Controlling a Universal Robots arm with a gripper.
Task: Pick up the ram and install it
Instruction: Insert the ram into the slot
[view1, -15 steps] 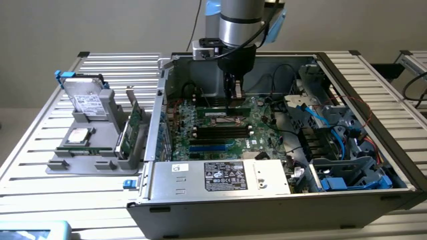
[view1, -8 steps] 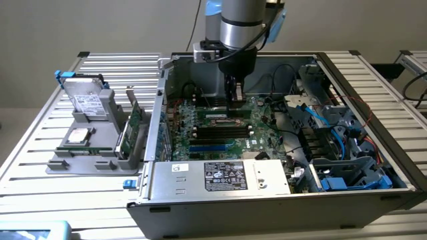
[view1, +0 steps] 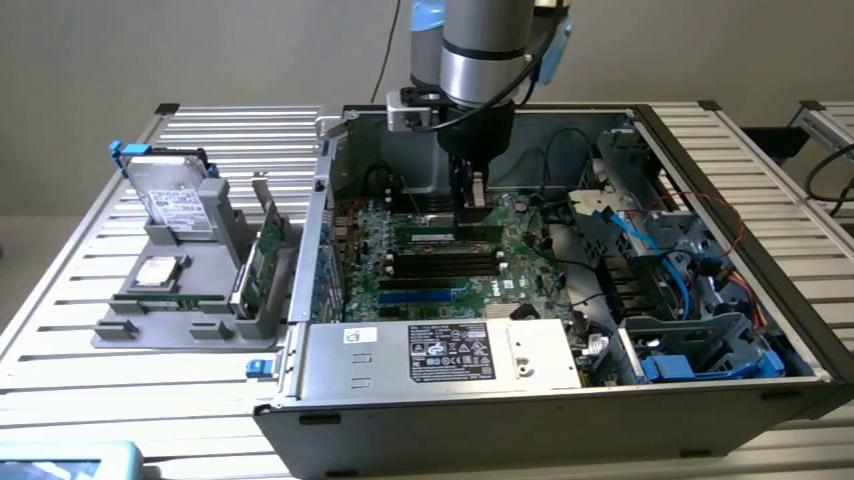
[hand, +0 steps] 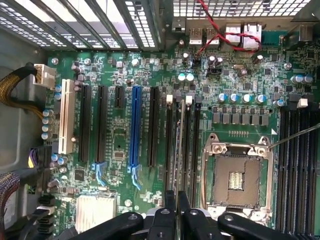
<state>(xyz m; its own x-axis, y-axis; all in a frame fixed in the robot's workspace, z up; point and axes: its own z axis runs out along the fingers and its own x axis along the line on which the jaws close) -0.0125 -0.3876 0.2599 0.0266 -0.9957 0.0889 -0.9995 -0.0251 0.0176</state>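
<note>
My gripper (view1: 470, 212) reaches down into the open computer case, over the motherboard (view1: 527, 235). It is shut on the ram (view1: 430, 236), a thin green stick standing on edge along the memory slots. In the wrist view the ram (hand: 182, 145) shows edge-on as a narrow strip running away from the gripper (hand: 177, 205), between black slots with white end clips (hand: 169, 99). Its lower edge is down at a slot; I cannot tell whether it is fully seated.
The CPU socket (hand: 237, 175) lies beside the memory slots, and a blue expansion slot (hand: 134, 125) on the other side. The power supply (view1: 441, 355) fills the case front. Cables and drive bays (view1: 654, 250) crowd the exterior view's right. A grey rack (view1: 174, 270) with drives and a card stands outside, left.
</note>
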